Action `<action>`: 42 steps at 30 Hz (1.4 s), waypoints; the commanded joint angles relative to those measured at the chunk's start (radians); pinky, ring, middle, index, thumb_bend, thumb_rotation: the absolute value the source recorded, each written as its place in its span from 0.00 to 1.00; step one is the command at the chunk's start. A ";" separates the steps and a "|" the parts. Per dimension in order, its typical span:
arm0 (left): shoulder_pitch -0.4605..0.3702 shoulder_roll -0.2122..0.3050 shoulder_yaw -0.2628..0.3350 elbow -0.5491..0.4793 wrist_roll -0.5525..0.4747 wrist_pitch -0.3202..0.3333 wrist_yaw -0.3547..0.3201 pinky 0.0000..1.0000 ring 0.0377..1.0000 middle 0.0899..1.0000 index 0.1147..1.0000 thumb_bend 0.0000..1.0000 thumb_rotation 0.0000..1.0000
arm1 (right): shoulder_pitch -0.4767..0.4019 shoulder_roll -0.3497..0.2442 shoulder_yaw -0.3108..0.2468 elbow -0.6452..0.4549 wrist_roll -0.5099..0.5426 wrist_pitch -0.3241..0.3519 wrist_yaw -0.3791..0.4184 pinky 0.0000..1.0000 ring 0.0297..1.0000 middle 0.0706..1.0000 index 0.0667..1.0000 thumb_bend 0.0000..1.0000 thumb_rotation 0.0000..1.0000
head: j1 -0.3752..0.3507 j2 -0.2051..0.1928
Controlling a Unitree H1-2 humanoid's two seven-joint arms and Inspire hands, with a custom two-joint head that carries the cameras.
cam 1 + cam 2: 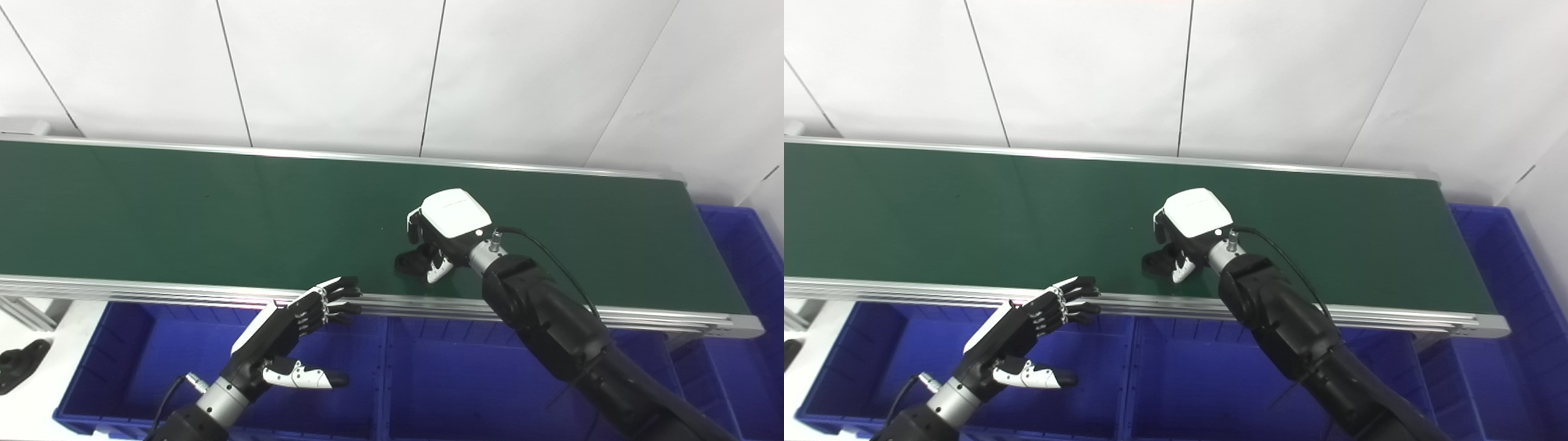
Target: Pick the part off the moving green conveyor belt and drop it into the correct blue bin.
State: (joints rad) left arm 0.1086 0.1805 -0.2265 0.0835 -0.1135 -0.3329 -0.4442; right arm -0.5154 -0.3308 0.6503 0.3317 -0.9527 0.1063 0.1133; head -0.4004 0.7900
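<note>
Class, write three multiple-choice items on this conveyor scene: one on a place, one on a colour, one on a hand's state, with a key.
1. Where is the black part?
A. in a bin
B. on the belt's near side, at the right hand
C. on the floor

2. What colour is the belt?
A. green
B. red
C. yellow

3. How is the left hand?
A. clutching a part
B. out of sight
C. open, holding nothing

Key: B, the part lies on the belt under the right hand; A, the surface is dark green; C, its fingers are spread above the blue bin.
</note>
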 commanded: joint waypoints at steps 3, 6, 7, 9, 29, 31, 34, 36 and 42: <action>-0.010 0.006 0.004 -0.030 -0.008 -0.011 0.002 0.73 0.77 0.84 0.86 0.82 0.27 | 0.024 0.016 -0.003 -0.094 -0.001 -0.019 0.029 0.23 0.27 0.36 0.48 0.52 0.00 | 0.006 0.003; -0.009 0.008 0.003 -0.032 -0.010 -0.011 -0.001 0.73 0.77 0.84 0.86 0.81 0.26 | 0.039 0.024 -0.035 -0.216 -0.007 0.040 0.099 0.20 0.23 0.37 0.47 0.52 0.00 | 0.009 0.006; -0.007 0.008 0.003 -0.035 -0.014 -0.005 -0.002 0.73 0.77 0.84 0.86 0.81 0.26 | 0.045 0.026 -0.050 -0.256 -0.004 0.051 0.118 0.20 0.23 0.40 0.46 0.53 0.00 | 0.013 0.006; -0.003 0.005 0.004 -0.043 -0.014 0.003 0.001 0.73 0.77 0.84 0.86 0.81 0.25 | 0.060 0.032 -0.085 -0.329 -0.002 0.069 0.141 0.19 0.23 0.42 0.45 0.53 0.00 | 0.016 0.010; 0.018 0.013 0.008 -0.089 -0.018 0.047 0.005 0.73 0.78 0.84 0.85 0.82 0.28 | 0.386 0.105 -0.352 -0.654 0.084 0.055 0.100 0.19 0.22 0.43 0.45 0.53 0.00 | 0.066 0.039; 0.017 0.014 0.011 -0.090 -0.022 0.049 0.004 0.73 0.78 0.84 0.85 0.83 0.29 | 0.437 0.115 -0.360 -0.636 0.102 0.041 0.056 0.18 0.22 0.43 0.45 0.53 0.00 | 0.072 0.044; 0.017 0.018 0.012 -0.096 -0.023 0.063 0.001 0.74 0.79 0.85 0.86 0.82 0.30 | 0.510 0.126 -0.363 -0.595 0.123 0.017 -0.009 0.18 0.22 0.43 0.45 0.53 0.00 | 0.080 0.051; 0.014 0.019 0.013 -0.095 -0.022 0.066 0.001 0.75 0.80 0.85 0.86 0.82 0.30 | 0.552 0.133 -0.358 -0.564 0.128 0.004 -0.051 0.19 0.23 0.43 0.45 0.53 0.00 | 0.085 0.058; 0.009 0.014 0.011 -0.121 0.034 0.097 0.028 0.78 0.82 0.86 0.87 0.82 0.33 | 0.634 0.139 -0.349 -0.477 0.126 0.017 -0.120 0.18 0.23 0.43 0.45 0.53 0.00 | 0.155 0.098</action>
State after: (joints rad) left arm 0.1370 0.1894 -0.2156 0.0050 -0.0920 -0.2321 -0.4282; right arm 0.1329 -0.2000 0.3025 -0.1293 -0.8236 0.1505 0.0312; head -0.2500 0.8866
